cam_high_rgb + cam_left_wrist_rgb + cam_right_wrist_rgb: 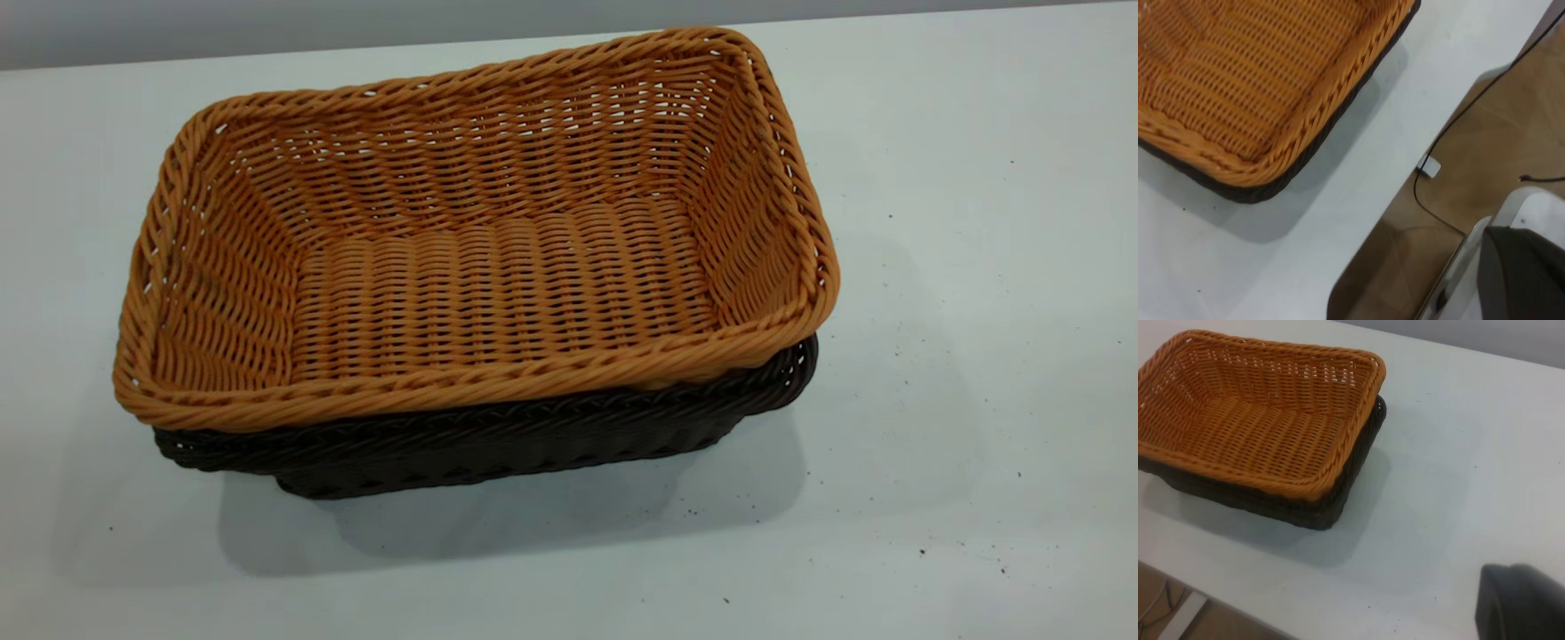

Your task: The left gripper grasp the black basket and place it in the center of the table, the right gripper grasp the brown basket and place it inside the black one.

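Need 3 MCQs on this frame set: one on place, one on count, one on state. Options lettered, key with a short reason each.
1. Where is the brown basket?
A. Nested in the black basket
B. Beside it
C. Under it

2. How many baskets are on the table?
A. One
B. Two
C. Three

3. What is in the brown basket?
A. Fruit
B. A cloth
C. Nothing

Key: 1 A, the black rim and wall show just below the brown rim in all three views. 2 B, one brown and one black, no others. 3 C, its woven floor is bare in the exterior view.
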`<control>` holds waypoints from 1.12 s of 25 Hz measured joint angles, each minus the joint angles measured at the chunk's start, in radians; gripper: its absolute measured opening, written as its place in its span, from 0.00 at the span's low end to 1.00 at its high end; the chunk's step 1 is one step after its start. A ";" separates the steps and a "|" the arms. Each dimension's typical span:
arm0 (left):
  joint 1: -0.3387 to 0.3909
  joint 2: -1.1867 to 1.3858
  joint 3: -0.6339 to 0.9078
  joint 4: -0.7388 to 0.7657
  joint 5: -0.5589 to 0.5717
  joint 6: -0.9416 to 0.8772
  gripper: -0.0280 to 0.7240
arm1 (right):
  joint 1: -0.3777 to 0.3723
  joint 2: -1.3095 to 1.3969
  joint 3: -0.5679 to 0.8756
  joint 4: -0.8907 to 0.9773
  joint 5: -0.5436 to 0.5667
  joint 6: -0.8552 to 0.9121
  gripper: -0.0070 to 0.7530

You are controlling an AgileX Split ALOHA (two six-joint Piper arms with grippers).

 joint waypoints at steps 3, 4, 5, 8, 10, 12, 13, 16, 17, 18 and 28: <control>0.000 0.000 0.018 0.000 0.014 0.007 0.04 | 0.000 0.000 0.000 0.000 0.000 0.000 0.01; 0.000 0.000 0.018 0.000 0.017 0.010 0.04 | 0.000 0.000 0.000 0.000 0.000 0.000 0.01; 0.000 0.000 0.018 0.000 0.008 0.010 0.04 | 0.000 0.000 0.000 0.001 0.000 0.002 0.01; 0.000 0.000 0.018 0.000 0.008 0.010 0.04 | 0.000 0.000 0.000 0.020 0.000 0.026 0.01; 0.000 0.000 0.018 0.000 0.008 0.010 0.04 | 0.000 0.000 0.000 0.032 0.000 0.026 0.01; 0.000 0.000 0.017 0.000 0.009 0.010 0.04 | 0.000 0.000 0.000 0.032 0.000 0.026 0.01; 0.001 0.000 0.017 0.000 0.010 0.010 0.04 | 0.000 0.000 0.000 0.032 0.000 0.026 0.01; 0.019 0.000 0.017 0.000 0.010 0.010 0.04 | 0.000 0.000 0.000 0.032 0.001 0.025 0.01; 0.032 0.000 0.017 0.000 0.011 0.010 0.04 | 0.000 0.000 0.000 0.032 0.002 0.025 0.01; 0.053 0.000 0.017 0.000 0.011 0.010 0.04 | 0.000 0.000 0.000 0.032 0.002 0.025 0.01; 0.429 -0.001 0.017 0.000 0.011 0.010 0.04 | -0.021 0.000 0.000 0.031 0.003 0.024 0.01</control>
